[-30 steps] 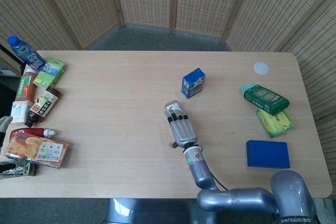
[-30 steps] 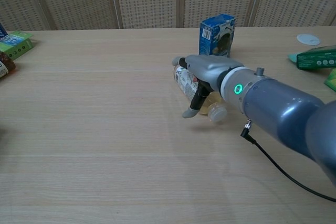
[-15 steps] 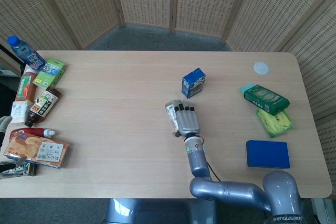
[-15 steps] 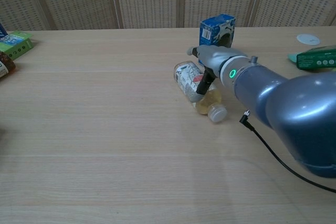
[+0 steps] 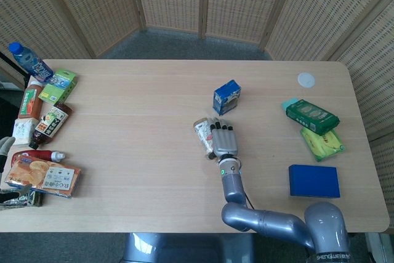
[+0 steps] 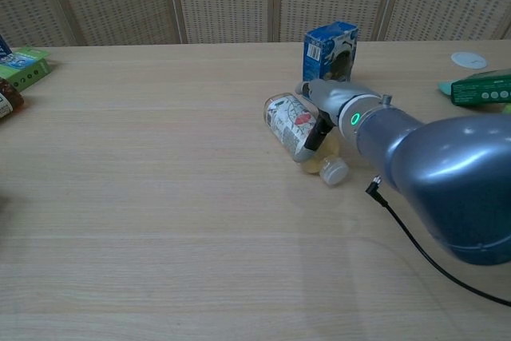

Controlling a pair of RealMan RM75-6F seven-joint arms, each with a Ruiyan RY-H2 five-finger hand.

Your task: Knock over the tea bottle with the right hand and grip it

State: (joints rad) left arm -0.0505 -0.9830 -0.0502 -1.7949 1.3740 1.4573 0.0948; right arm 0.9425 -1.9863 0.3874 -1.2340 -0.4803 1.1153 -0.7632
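already on its side near the middle of the light wooden table (image 6: 144, 197), the tea bottle (image 6: 297, 129) lies with its pale cap (image 6: 334, 171) toward the robot and its printed label wrap facing up. over the last second the right hand (image 6: 323, 109) has slid from on top of the bottle to its right flank, and the bottle has stayed almost where it was, with more of the label bared in the chest view. the knock-over looks done; the grip does not, by this reading.

from above, the right hand (image 5: 224, 141) lies just beside and touching the bottle (image 5: 204, 135), fingers (image 5: 220, 131) extended side by side along it. a dark thumb or finger presses the bottle's side in the chest view. whether any finger curls under the bottle cannot be told.

the bottle is clear plastic, round and smooth, its amber tea showing near the neck, so it will likely roll away from a sideways push.

just behind stands a blue carton (image 6: 330, 51), upright and apart from the bottle. the left hand is out of sight in the chest view but shows at the far left edge of the head view.
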